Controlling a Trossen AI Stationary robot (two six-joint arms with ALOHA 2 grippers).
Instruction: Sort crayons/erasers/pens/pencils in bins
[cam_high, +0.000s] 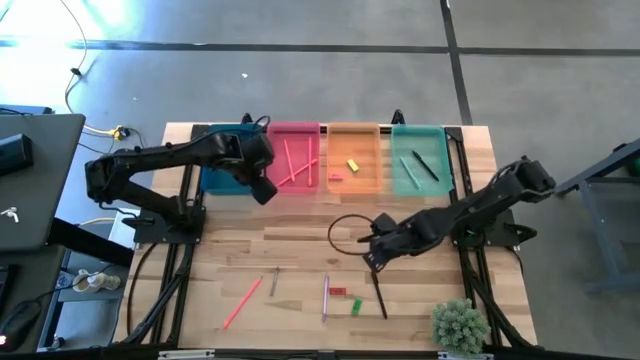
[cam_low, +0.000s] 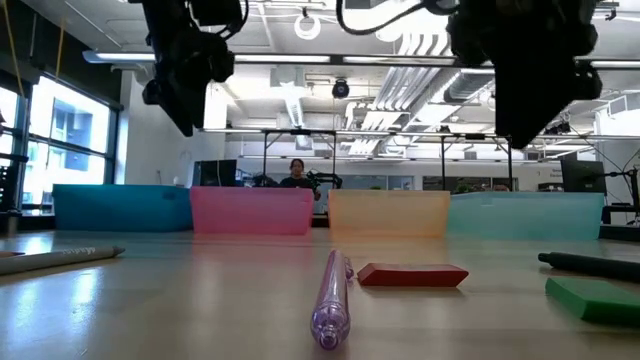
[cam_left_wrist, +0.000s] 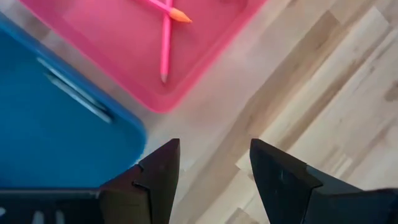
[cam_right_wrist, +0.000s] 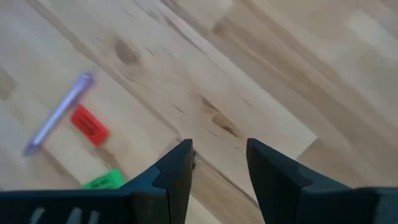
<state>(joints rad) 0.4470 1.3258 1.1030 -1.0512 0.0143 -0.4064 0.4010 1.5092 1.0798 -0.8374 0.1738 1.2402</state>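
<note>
You are working over a counter with four bins lined along its far edge; the pink one is already holding pencils, the mint one pens. Your left end effector is hanging empty, fingers spread, over the seam between the teal and pink bins; lowering there is risking a rim strike. Your right end effector is hovering empty and part open above bare wood, short of the purple pen, red eraser and green eraser. These are lying close together, so one closing grip is risking catching two, or nudging the pen into rolling.
</note>
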